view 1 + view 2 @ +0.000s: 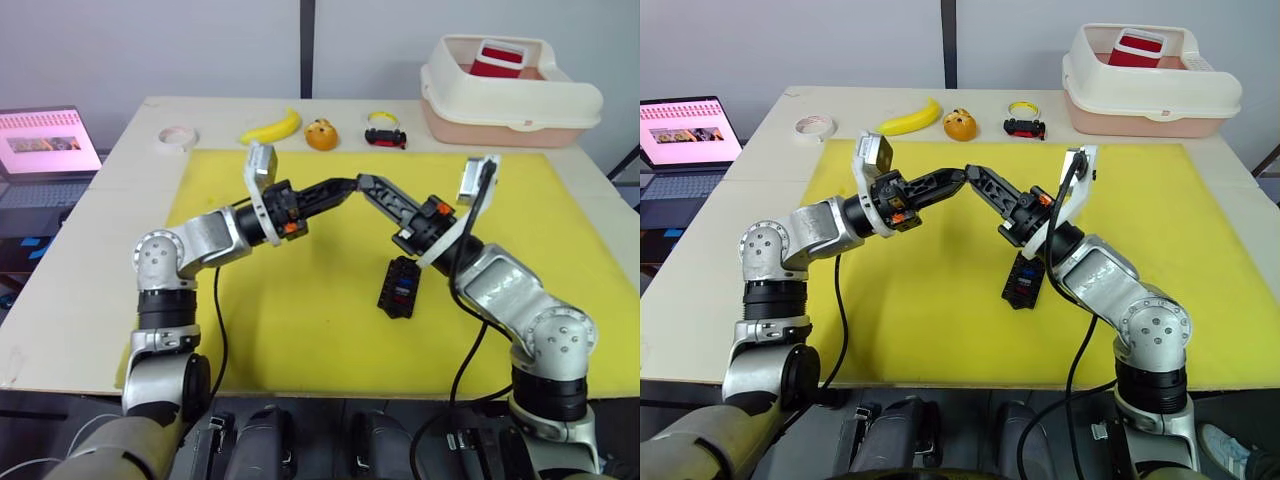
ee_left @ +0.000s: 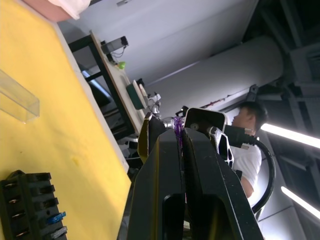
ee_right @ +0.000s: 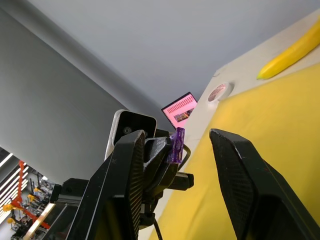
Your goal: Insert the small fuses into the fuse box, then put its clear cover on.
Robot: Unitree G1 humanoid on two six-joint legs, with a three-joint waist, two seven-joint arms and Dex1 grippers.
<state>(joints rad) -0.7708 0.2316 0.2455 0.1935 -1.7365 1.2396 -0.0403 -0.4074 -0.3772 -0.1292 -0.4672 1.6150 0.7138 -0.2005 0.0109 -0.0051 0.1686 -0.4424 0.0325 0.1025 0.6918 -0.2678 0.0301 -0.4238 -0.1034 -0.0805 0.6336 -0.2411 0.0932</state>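
Above the middle of the yellow mat, my left gripper (image 1: 350, 184) is shut on a small purple fuse (image 2: 177, 131). My right gripper (image 3: 177, 136) meets it tip to tip, open, its two fingers (image 3: 125, 170) spread either side of the purple fuse (image 3: 176, 145) without touching it. The black fuse box (image 1: 399, 287) lies flat on the mat below the right forearm, with a blue fuse (image 2: 55, 218) and a red one seated in its slots. In the left wrist view, the clear cover (image 2: 17, 102) lies on the mat beyond the box.
Along the table's far edge lie a tape roll (image 1: 178, 136), a banana (image 1: 272, 128), an orange toy (image 1: 320, 134) and a black-and-red toy car (image 1: 386, 136). A cream bin (image 1: 510, 95) stands far right, a laptop (image 1: 48, 145) far left. A person (image 2: 246, 150) shows in the left wrist view.
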